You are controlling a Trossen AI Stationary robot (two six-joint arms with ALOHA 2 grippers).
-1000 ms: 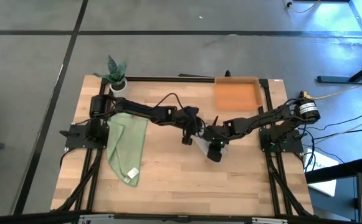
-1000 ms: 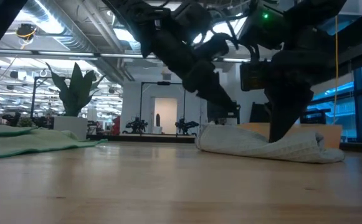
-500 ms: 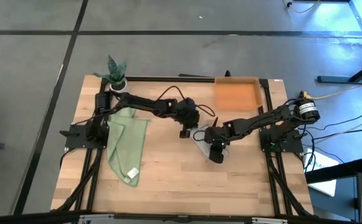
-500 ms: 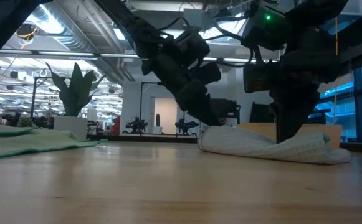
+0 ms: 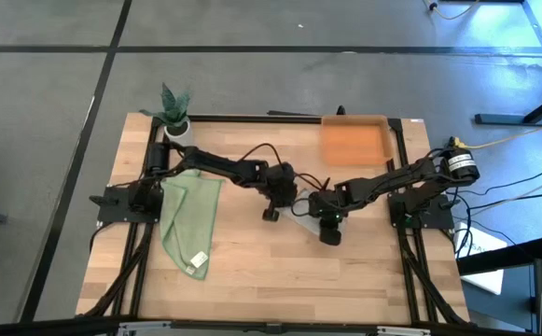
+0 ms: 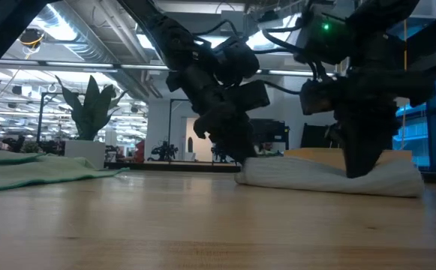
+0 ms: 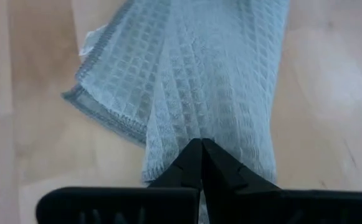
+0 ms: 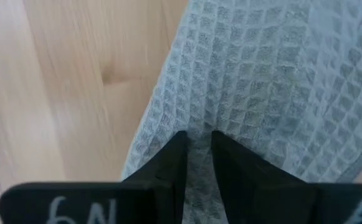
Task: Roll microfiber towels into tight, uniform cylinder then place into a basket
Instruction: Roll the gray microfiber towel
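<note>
I have the grey towel (image 5: pixel 300 208) pinched at both ends near the middle of the table (image 5: pixel 252 271): my left gripper (image 7: pixel 200 163) is pressed together on a fold at one end, my right gripper (image 8: pixel 197 149) nips a ridge of the waffle cloth at the other, its fingers only narrowly apart with cloth between them. The towel lies as a low, rumpled bundle whose long axis runs from one gripper to the other, roughly across the table, so any rolling has to turn about that line and both arms are equally close to it. The orange basket (image 5: pixel 354 142) sits at the far edge of the table, beyond the towel and nearer my right arm; I judge that arm better placed for the carry. The path between looks open board. The green towel (image 5: pixel 189 220) lies flat well off to my left, beside the left arm's base, with the potted plant (image 5: pixel 173 110) in the far left corner, neither in the way.
</note>
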